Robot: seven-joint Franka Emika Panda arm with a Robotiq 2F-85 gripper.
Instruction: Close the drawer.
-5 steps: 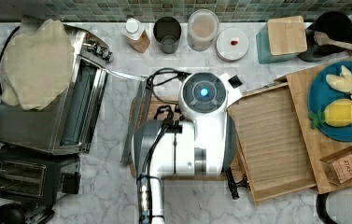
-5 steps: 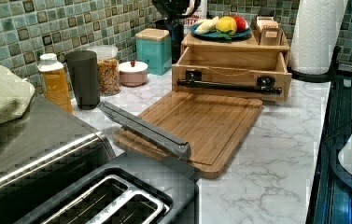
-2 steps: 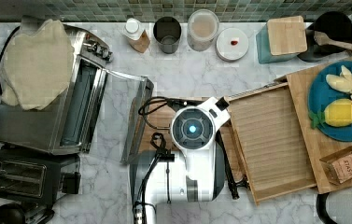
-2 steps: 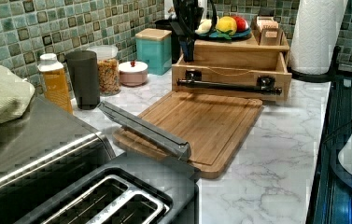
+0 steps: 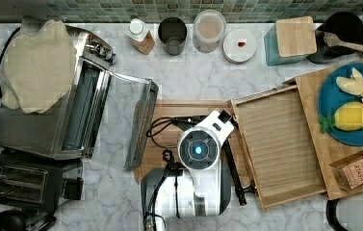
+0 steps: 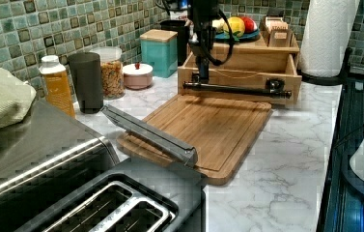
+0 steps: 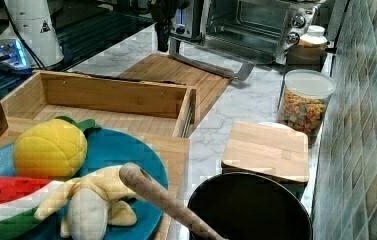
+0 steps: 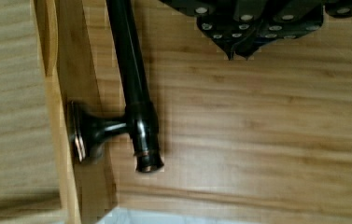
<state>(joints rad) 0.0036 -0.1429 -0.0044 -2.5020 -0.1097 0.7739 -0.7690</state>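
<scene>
Drawer [image 5: 280, 144] open; gripper [image 6: 203, 77], fingers closed, beside handle [image 8: 131, 84]. Press squarely toward three o'clock in top view, over cutting board [image 6: 208, 130]

Home kitchen: tile backsplash [image 6: 20, 29], toaster oven [image 5: 68, 110], marble counter [image 5: 193, 77]

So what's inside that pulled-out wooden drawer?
Nothing that I can see: the drawer shows just its bare ribbed bottom in the top view. The part still tucked under the shelf holding the blue plate is hidden.
</scene>
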